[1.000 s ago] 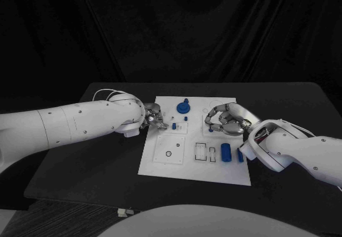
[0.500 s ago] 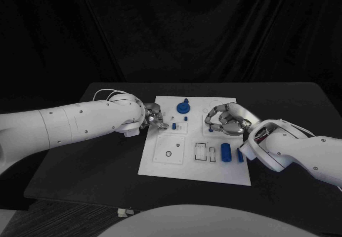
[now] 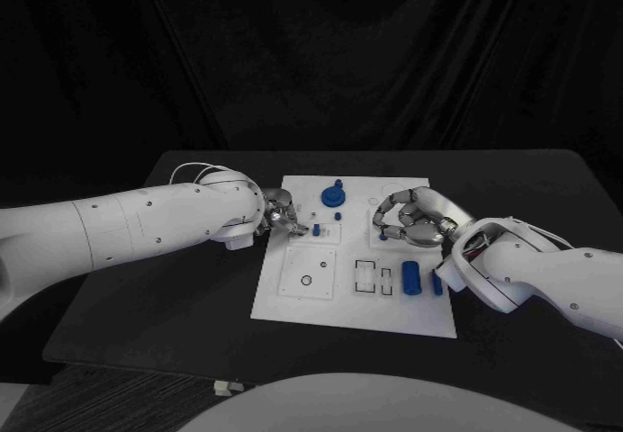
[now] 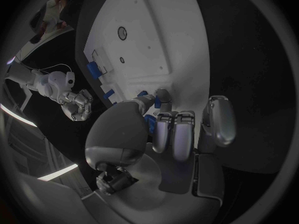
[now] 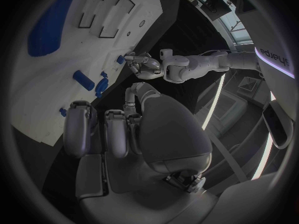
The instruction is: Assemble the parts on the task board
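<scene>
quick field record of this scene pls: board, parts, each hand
board: white task board in the middle of the black table
parts: blue round part at the far edge; blue cylinder near the right edge
left hand: over the board's left edge, fingers at a small blue part
right hand: curled, over the board's far right

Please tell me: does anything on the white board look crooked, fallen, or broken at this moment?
Nothing stands out. The task board lies flat on the table, its blue parts sit in order, and the left hand and right hand work at its far end.
</scene>
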